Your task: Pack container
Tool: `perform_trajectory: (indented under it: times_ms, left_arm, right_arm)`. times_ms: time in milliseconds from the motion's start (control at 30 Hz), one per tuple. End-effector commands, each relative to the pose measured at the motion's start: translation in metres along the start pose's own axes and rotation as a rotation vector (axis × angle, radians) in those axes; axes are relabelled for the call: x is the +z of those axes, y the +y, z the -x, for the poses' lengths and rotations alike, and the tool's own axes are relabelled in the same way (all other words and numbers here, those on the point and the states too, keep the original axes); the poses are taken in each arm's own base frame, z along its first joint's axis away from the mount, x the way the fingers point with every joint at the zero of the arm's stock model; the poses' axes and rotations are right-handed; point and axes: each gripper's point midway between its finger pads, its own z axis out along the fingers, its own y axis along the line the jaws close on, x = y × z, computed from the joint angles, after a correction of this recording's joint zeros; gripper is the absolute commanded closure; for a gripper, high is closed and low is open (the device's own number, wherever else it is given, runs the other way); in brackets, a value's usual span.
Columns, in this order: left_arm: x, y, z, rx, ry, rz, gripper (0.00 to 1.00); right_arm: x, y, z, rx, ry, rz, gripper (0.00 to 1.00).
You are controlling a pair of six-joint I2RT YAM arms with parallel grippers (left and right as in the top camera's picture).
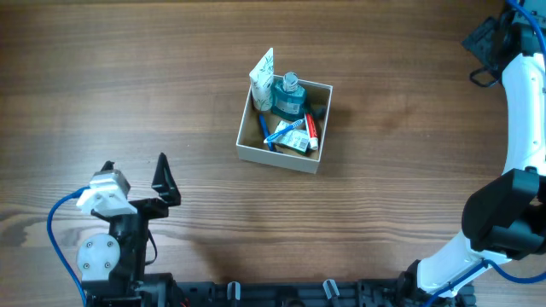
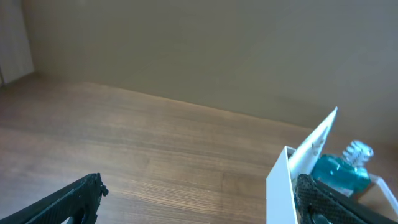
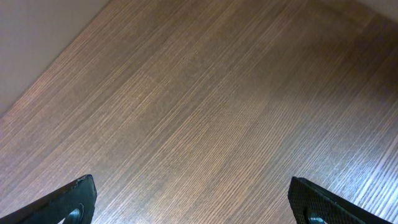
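The container [image 1: 275,159], a square box with white walls and a tan inside, stands in the middle of the table. In it are a white tube [image 1: 263,72] leaning on the far left corner, a teal bottle [image 1: 288,95], a blue toothbrush [image 1: 275,134], a red and white tube [image 1: 310,128] and a small green packet [image 1: 295,141]. My left gripper [image 1: 135,170] is open near the table's front left, well short of the box. The left wrist view has the box wall [image 2: 280,186], the tube [image 2: 317,140] and the bottle [image 2: 341,171] at its right. My right gripper [image 3: 199,202] is open over bare wood.
The right arm [image 1: 522,94] curves along the table's right edge, up to the far right corner. The left arm's base [image 1: 102,256] sits at the front left, with a blue cable beside it. A plain wall rises behind the table's far edge in the left wrist view.
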Motion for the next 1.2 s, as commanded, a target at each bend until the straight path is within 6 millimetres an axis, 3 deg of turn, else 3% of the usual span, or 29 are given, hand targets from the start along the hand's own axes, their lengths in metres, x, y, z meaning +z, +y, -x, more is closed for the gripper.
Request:
perform_trajectory:
  times_ms: [0,200,500,667,1167]
  left_arm:
    - [-0.001,-0.008,-0.008,0.079,0.015,-0.056,0.0]
    - [-0.005,-0.019,-0.018,0.211,0.011,-0.134,0.0]
    - [-0.008,-0.024,-0.019,0.212,-0.013,-0.162,0.0]
    - [-0.011,-0.037,-0.017,0.201,-0.023,-0.237,0.0]
    - [0.007,-0.034,-0.025,0.161,-0.17,-0.246,0.0]
  right_arm:
    - [0.004,-0.004,-0.001,-0.011,-0.004,-0.026,0.0]
    - [0.004,-0.004,-0.001,-0.01,-0.004,-0.026,0.0]
    - [0.004,-0.004,-0.001,-0.011,-0.004,-0.026,0.0]
    - [0.004,-0.004,-0.001,-0.01,-0.004,-0.026,0.0]
    - [0.004,-0.004,-0.001,-0.011,-0.004,-0.026,0.0]
